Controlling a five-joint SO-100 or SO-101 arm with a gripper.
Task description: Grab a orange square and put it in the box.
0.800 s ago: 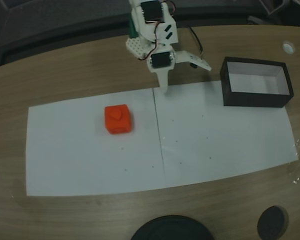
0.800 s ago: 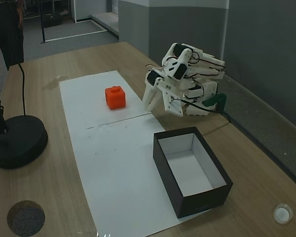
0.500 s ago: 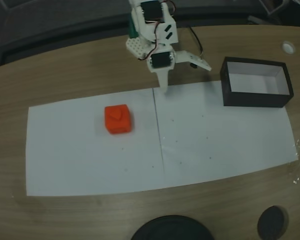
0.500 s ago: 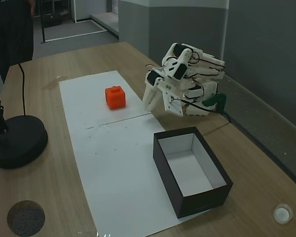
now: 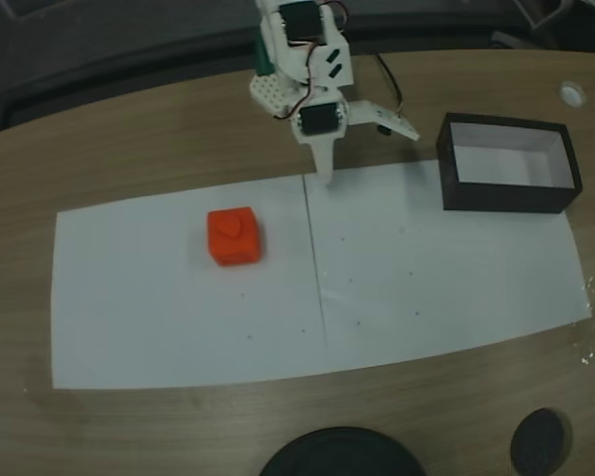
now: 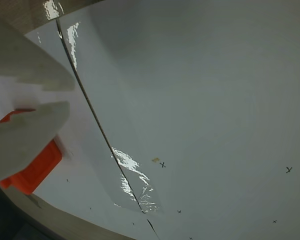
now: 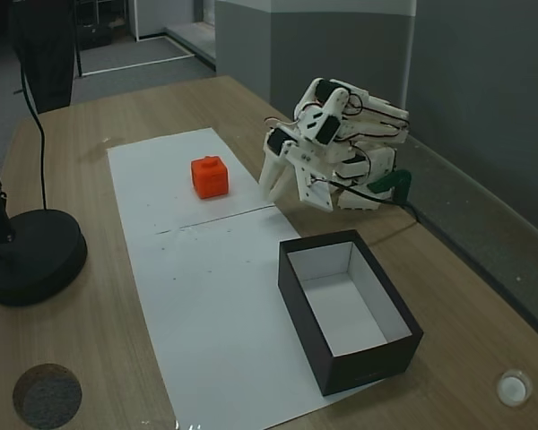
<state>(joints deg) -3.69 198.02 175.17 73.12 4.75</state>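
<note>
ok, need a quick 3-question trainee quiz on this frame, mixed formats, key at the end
1. True or false: the orange square already lies inside the box.
2. Multiple choice: in a fixed view, the orange square rests on
A. bare wood
B. the white paper
C. the round black base
3. Fill in: the gripper is ____ and holds nothing.

Key
1. False. The square sits on the paper, apart from the box, whose white interior is empty.
2. B
3. closed. One finger points down at the paper's edge, the other is shut against it.
</note>
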